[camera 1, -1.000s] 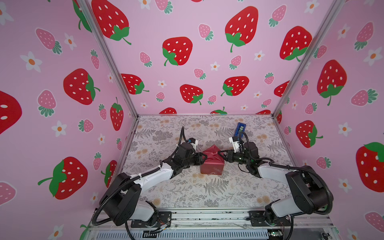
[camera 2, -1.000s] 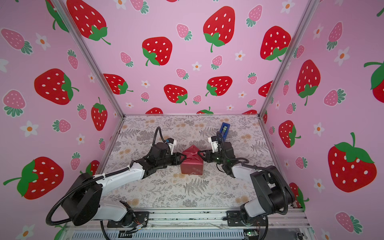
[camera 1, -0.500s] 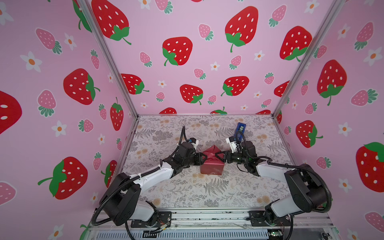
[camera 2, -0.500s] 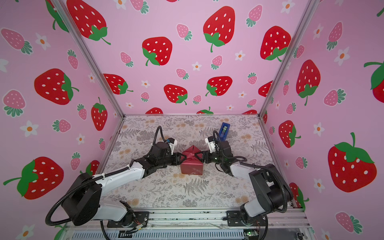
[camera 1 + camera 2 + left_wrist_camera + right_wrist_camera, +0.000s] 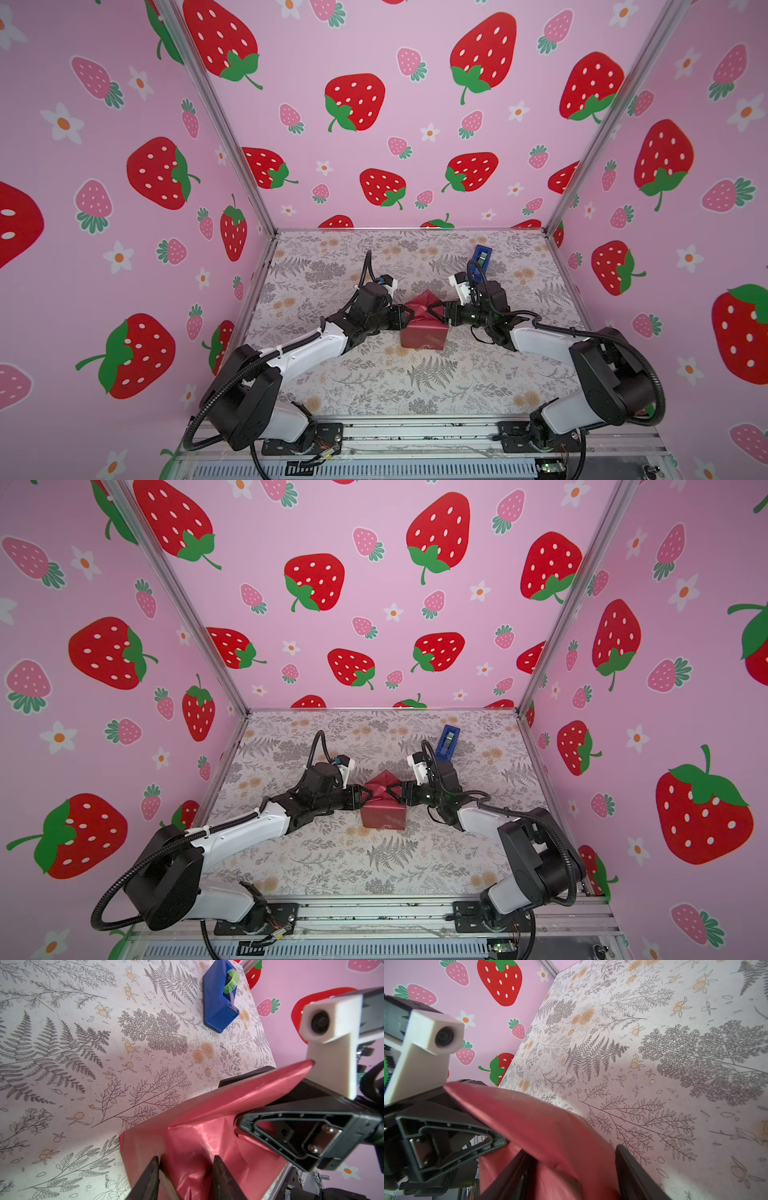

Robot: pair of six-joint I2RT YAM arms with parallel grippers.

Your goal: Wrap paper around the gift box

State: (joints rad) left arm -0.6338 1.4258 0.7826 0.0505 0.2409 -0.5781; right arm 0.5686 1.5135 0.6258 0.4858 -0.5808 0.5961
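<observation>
**Desk:** Where's the box?

**Photographer:** Mid-worktop, hidden inside the paper. The paper is folded round it into a red cube, with one pointed flap standing up at the far edge.

**Desk:** And the hands?

**Photographer:** The left hand and right hand meet at the top from opposite sides, seemingly to tuck the side folds in and stop them springing open. The left fingers stand apart with paper filling the gap; whether they pinch it can't be told. The right fingers are spread wider, astride the flap, apparently loose.

**Desk:** Anything only one angle gives?

**Photographer:** Both top views give the whole parcel. Only the left wrist view shows the tape dispenser close up, with its green roll, well apart from the parcel. It is probably parked there for sealing. The right wrist view misses it.
</observation>
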